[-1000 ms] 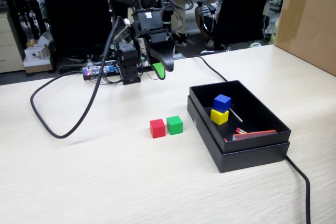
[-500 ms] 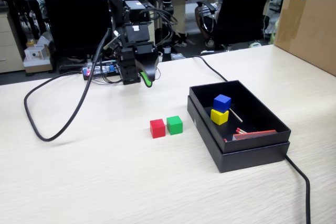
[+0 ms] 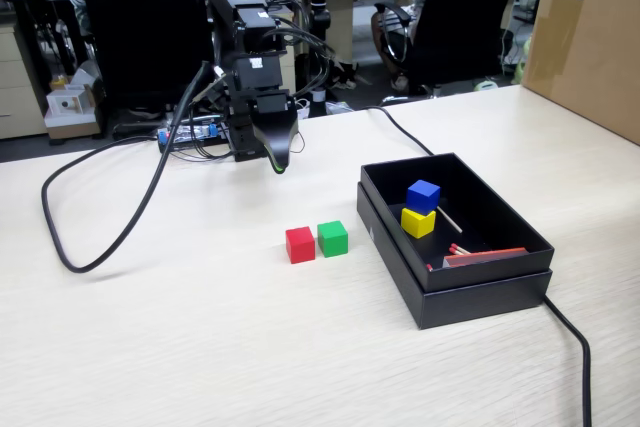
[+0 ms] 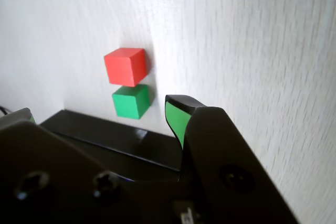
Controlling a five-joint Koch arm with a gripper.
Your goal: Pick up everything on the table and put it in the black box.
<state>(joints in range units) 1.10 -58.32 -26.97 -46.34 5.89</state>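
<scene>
jaws (image 3: pixel 279 161) hang above bare table (image 3: pixel 200 347), apart from red cube (image 3: pixel 299 245).

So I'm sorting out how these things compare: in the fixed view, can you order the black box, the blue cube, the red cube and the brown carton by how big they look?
1. Brown carton, though cut off by the frame.
2. Black box.
3. Red cube and blue cube: they look alike, so I won't rank them.

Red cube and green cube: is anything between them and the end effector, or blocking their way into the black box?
Nothing visible. Bare table separates the end effector from the red cube and green cube; the black box stands open beside them.
</scene>
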